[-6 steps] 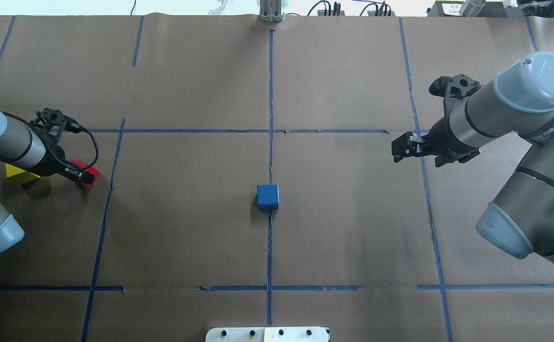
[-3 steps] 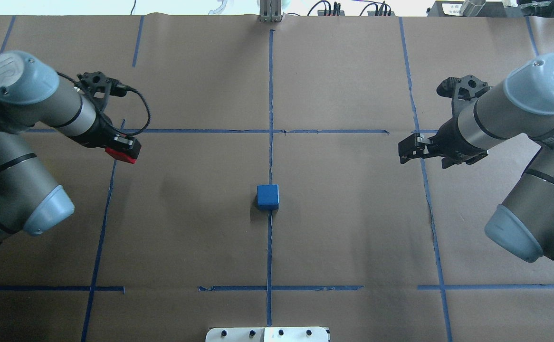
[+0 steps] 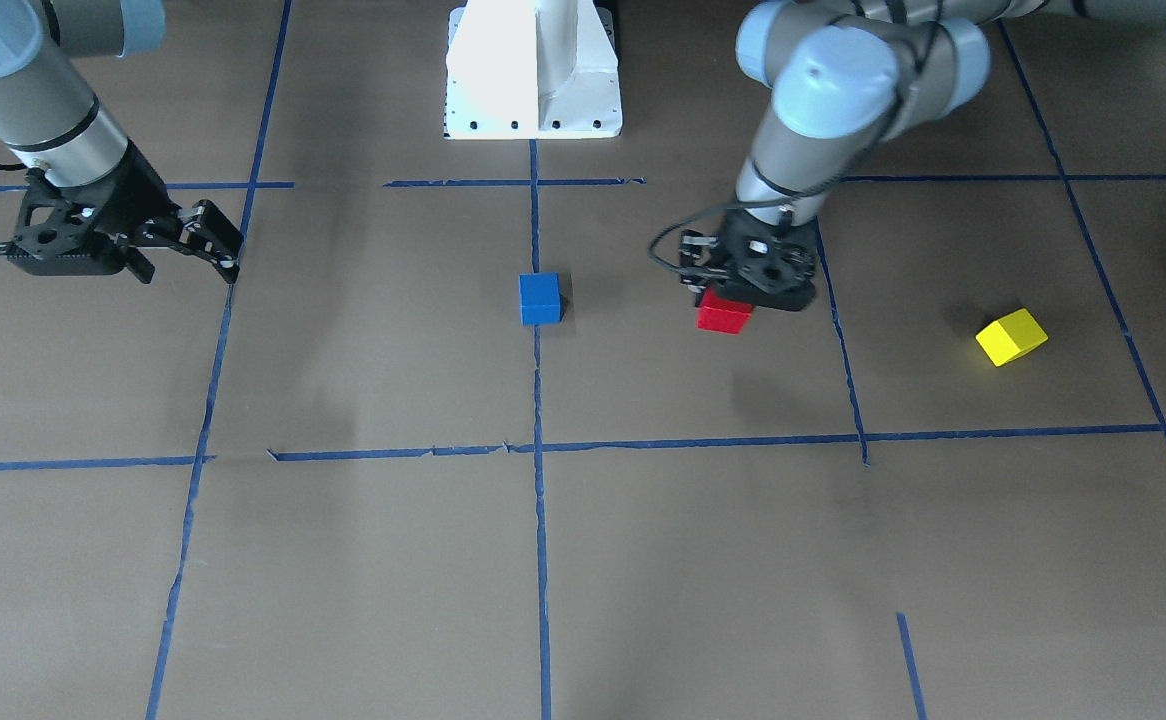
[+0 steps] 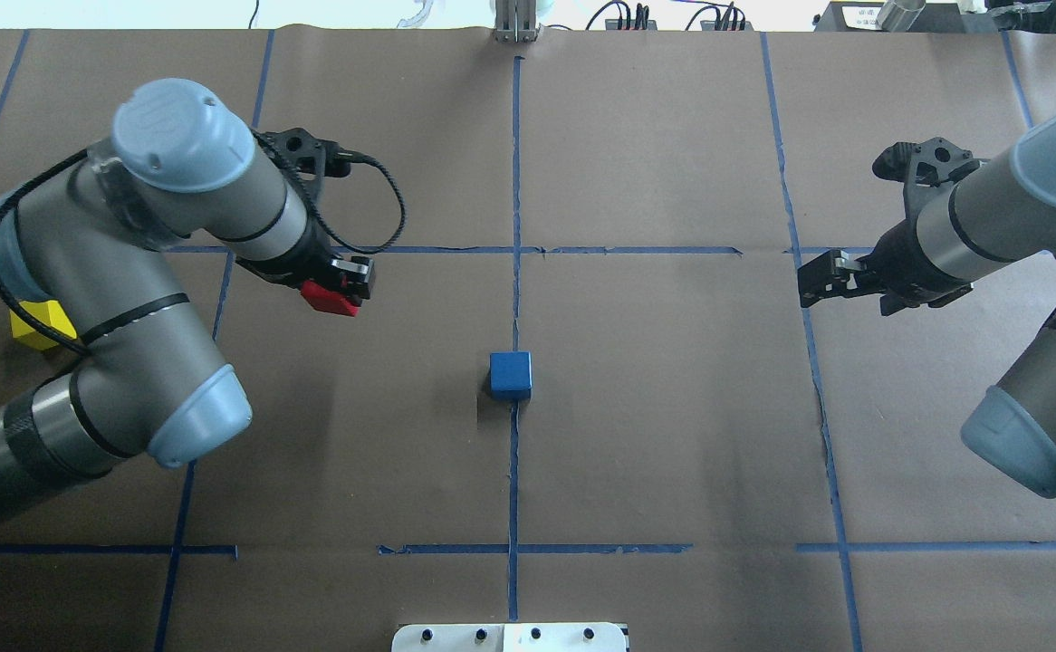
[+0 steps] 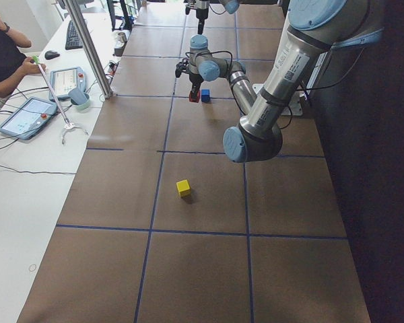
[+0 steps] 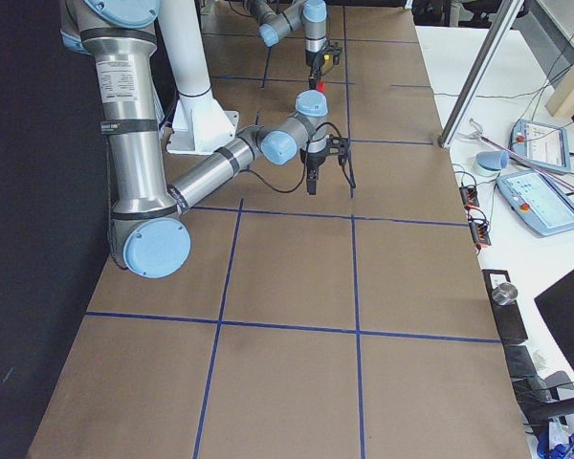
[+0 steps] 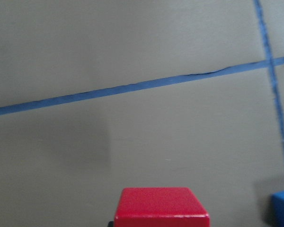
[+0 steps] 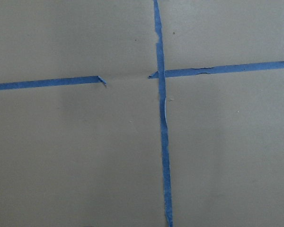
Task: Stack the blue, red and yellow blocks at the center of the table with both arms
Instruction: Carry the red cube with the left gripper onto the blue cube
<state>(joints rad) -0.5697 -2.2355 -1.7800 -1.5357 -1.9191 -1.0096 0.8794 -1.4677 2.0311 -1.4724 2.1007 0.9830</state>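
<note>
Blue block (image 4: 510,374) sits at center of table (image 4: 637,398); my left gripper (image 4: 343,290) clamps the red block (image 4: 321,298) aloft nearby, unstacked (yellow block (image 4: 37,324) lies untouched, far left); my right gripper (image 4: 818,281) hangs parted, empty.

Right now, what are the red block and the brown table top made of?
The red block: probably painted wood or plastic; smooth, slightly shiny, a pale gleam along its top edge. The table top: seemingly matte brown paper; no shine, some creases.
</note>
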